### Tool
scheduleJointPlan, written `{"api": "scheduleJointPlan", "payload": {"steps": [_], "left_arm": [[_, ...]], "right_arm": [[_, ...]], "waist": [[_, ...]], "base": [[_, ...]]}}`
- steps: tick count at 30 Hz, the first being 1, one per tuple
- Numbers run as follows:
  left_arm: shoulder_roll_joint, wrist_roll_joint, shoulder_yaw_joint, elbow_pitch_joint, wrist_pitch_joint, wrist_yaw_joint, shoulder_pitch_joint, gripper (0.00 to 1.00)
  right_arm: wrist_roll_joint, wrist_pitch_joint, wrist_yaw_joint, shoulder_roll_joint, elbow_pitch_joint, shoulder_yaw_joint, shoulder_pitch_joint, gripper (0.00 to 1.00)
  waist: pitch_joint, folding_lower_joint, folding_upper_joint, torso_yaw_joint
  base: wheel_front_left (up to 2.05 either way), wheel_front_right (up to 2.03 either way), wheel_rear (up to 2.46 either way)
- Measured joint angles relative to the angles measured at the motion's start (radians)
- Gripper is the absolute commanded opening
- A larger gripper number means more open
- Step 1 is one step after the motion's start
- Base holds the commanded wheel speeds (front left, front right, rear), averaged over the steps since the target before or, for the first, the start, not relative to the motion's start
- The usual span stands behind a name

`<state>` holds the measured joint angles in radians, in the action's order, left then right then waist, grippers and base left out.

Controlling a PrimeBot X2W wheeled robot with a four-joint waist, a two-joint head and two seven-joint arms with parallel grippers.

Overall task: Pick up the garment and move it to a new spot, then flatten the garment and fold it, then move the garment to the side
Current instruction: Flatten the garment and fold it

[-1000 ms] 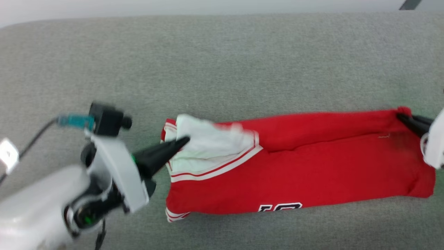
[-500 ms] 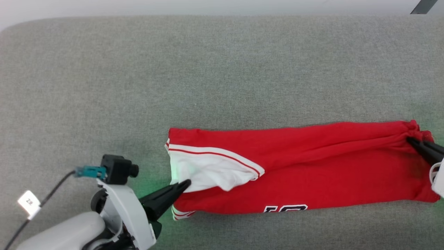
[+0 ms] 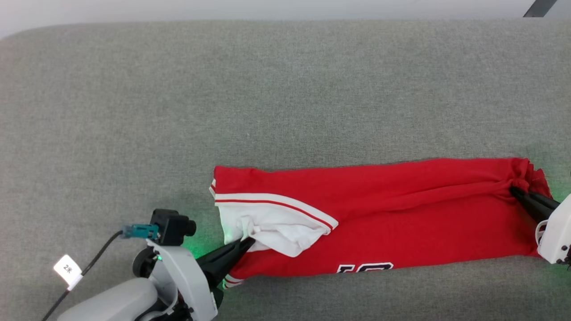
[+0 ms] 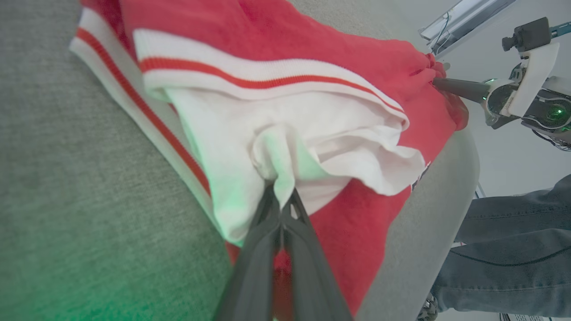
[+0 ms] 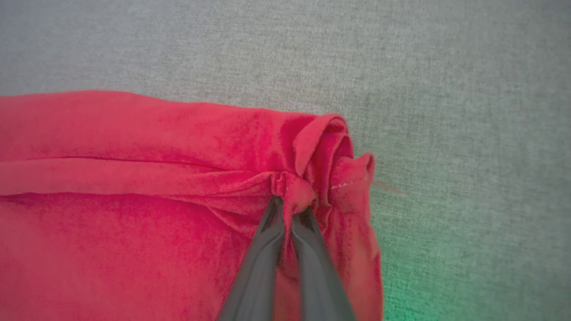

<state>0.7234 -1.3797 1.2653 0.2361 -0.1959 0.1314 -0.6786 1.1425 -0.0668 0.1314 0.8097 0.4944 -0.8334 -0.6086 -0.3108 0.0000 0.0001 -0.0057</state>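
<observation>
The garment (image 3: 401, 218), a red jersey with a white sleeve and striped trim, lies as a long folded band across the near half of the grey surface. Part of its black lettering shows at the near edge. My left gripper (image 3: 248, 242) is shut on a bunched fold of the white sleeve (image 4: 285, 147) at the garment's left end. At the right end my right gripper (image 3: 513, 190) is shut on a pinch of red cloth (image 5: 292, 189). The left wrist view also shows the right gripper (image 4: 439, 82) far off, at the garment's other end.
The grey fabric surface (image 3: 285, 89) stretches wide beyond the garment, with its rounded far edge at the top of the head view. A person's legs in jeans (image 4: 513, 249) stand beside the surface's edge in the left wrist view.
Both grippers drew the garment toward the near edge; the upper part folded over, so the white sleeve now lies lower with red cloth above it. The left gripper moved down.
</observation>
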Motion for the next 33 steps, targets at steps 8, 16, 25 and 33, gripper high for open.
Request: {"api": "scheduleJointPlan", "payload": {"steps": [8, 16, 25, 33], "left_arm": [[-0.031, 0.01, -0.036, 0.029, -0.05, 0.0, 0.013, 1.0], [-0.08, 0.079, -0.222, 0.011, -0.066, -0.011, 0.098, 1.0], [-0.22, 0.278, -0.524, 0.023, -0.067, -0.025, 0.325, 1.0], [-0.339, 0.569, -0.758, 0.026, -0.067, -0.026, 0.432, 1.0]], "right_arm": [[0.003, 0.029, 0.0, 0.001, 0.0, -0.013, 0.001, 1.0], [0.063, 0.027, 0.0, 0.072, -0.013, 0.007, 0.063, 1.0], [0.198, -0.022, 0.0, 0.12, 0.028, 0.052, 0.148, 1.0], [0.265, -0.11, 0.0, 0.144, 0.087, 0.081, 0.165, 1.0]], "waist": [[0.03, 0.0, 0.0, 0.008], [0.067, 0.0, 0.0, 0.057], [0.101, 0.0, 0.0, 0.14], [0.111, 0.0, 0.0, 0.206]], "base": [[0.0, 0.0, 0.0], [0.0, 0.0, 0.0], [0.0, 0.0, 0.0], [0.0, 0.0, 0.0]]}}
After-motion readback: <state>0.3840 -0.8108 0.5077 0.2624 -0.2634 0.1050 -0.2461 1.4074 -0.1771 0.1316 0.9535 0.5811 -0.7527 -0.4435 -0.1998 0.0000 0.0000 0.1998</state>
